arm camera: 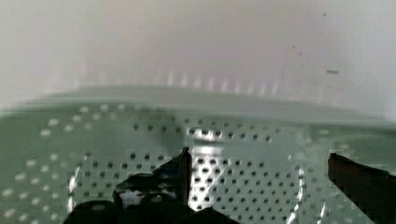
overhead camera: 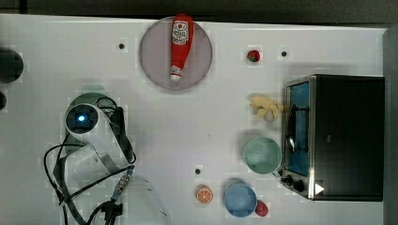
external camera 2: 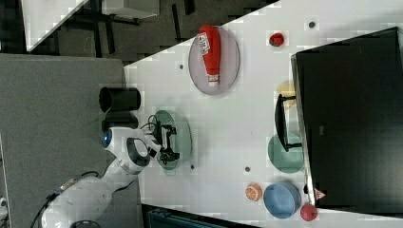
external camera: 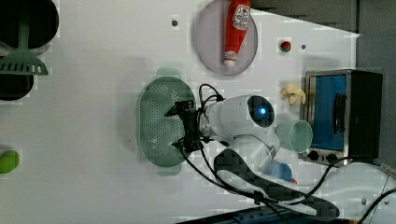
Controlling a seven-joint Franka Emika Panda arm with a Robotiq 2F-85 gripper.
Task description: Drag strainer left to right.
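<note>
**Gripper over strainer, no grip yet**

Gripper [external camera: 183, 126] spread fully wide, holding nothing, poised inside the strainer [external camera: 156, 122] bowl; contact unclear. Strainer sits on the table [external camera: 102, 116] at the top view's left, partly under the arm. Risks: light plastic may tip or slip during the drag; round green bowl [overhead camera: 262, 154] and toaster oven [overhead camera: 335, 136] stand in its way

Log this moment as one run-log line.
phase: reach | hand: open, over the strainer bowl, nothing held | strainer: on table, not yet dragged
</note>
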